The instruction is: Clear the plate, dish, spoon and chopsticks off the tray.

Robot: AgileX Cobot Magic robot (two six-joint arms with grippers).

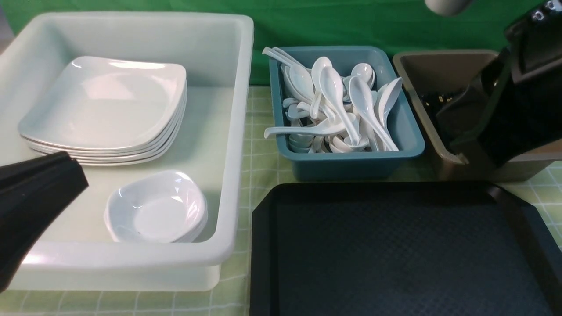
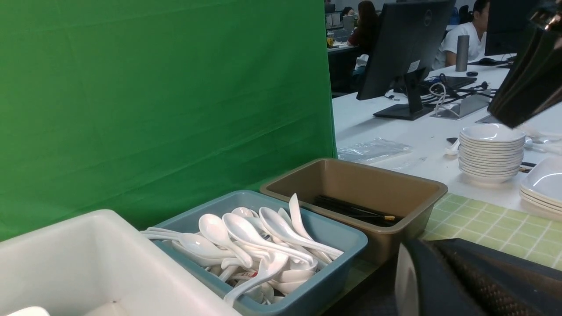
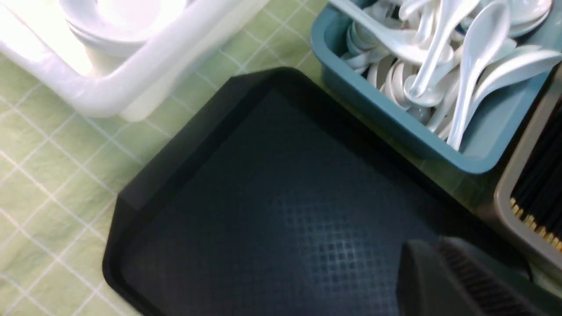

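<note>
Showing chopsticks (image 2: 351, 208) clearly: left and right wrist views only.

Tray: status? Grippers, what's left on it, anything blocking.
Left gripper shut, holding nothing visible; right gripper's state unclear. Tray bare; plates and dishes in white tub. Nothing blocking.

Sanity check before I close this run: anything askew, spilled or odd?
Nothing stands out. The black textured tray is bare, white square plates and small dishes sit stacked in the white tub, white spoons lie jumbled inside the teal bin.
</note>
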